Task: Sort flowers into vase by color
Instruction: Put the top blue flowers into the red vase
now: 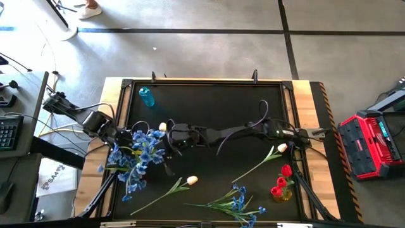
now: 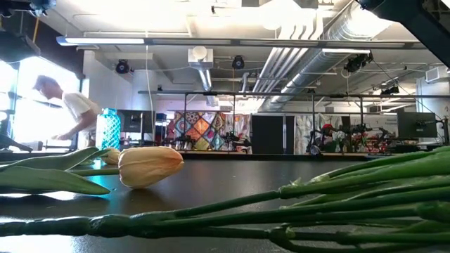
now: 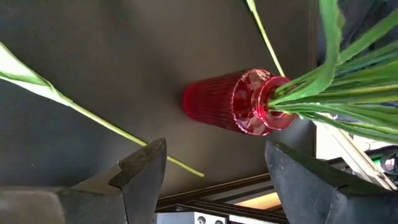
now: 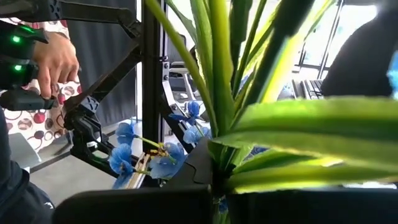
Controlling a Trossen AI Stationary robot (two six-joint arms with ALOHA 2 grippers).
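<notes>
A red ribbed vase [image 3: 230, 102] stands on the black mat with green stems and leaves [image 3: 336, 93] in its mouth. In the high view it is hidden under a bunch of blue blossoms [image 1: 136, 152]. My left gripper [image 3: 214, 155] is open and hovers short of the vase, touching nothing. My right arm reaches across the table, and my right gripper [image 1: 172, 142] sits beside the blue bunch, shut on its stems [image 4: 217, 124]. Cream tulips [image 1: 190, 180] [image 1: 281, 149] and a blue spray [image 1: 237, 202] lie flat on the mat. Red tulips [image 1: 281, 183] stand in a small vase. My right gripper holds the blue flower spray by its green stems and leaves [image 4: 217, 180], which rise from between the fingers right in front of the wrist camera. The fingers themselves show below the leaves. The blossoms [image 4: 158, 162] hang beyond, toward the table's left side.
A blue vase [image 1: 147, 96] stands near the far left corner. A cream tulip [image 2: 149, 165] and long green stems [image 2: 316, 204] lie close to the low camera. A person [image 2: 67, 105] stands beyond the table, and a hand [image 4: 56, 62] shows near the left arm's frame.
</notes>
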